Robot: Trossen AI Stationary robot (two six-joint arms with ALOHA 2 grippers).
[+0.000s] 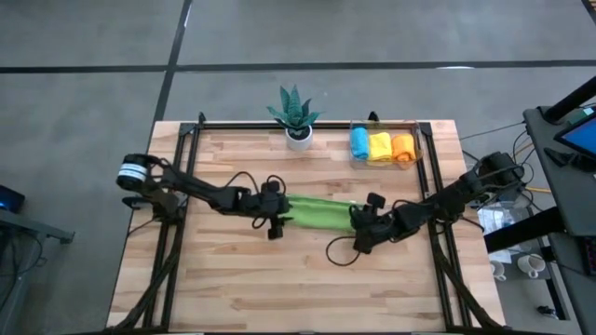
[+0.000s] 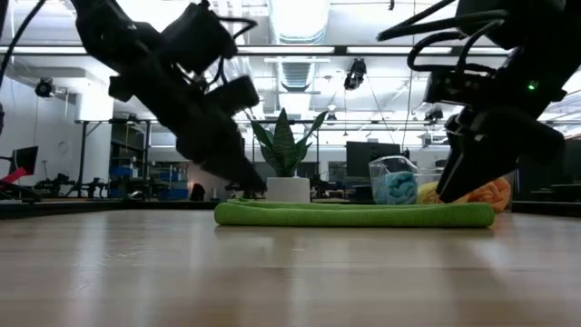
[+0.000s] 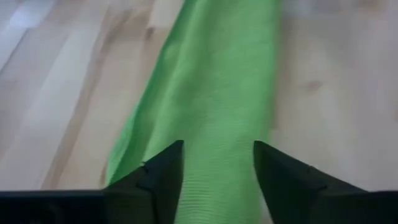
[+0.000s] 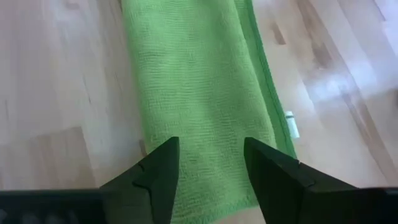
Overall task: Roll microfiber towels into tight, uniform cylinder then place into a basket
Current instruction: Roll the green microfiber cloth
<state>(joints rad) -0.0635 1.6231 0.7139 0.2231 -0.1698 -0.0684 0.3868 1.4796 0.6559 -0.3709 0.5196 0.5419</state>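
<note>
With fingers spread, the left gripper (image 1: 276, 220) and right gripper (image 1: 361, 226) sit at opposite ends of the green towel (image 1: 321, 212), a folded strip lying well short of the basket (image 1: 415, 141), probably limp and light, best pinched at an end edge.

Robotics lab, open hall with ceiling ducts (image 2: 300, 68), monitors (image 2: 368, 156), wooden workbench (image 1: 233, 288)

Overhead, table-level and two close wrist cameras share the green towel (image 1: 321, 211).
</note>
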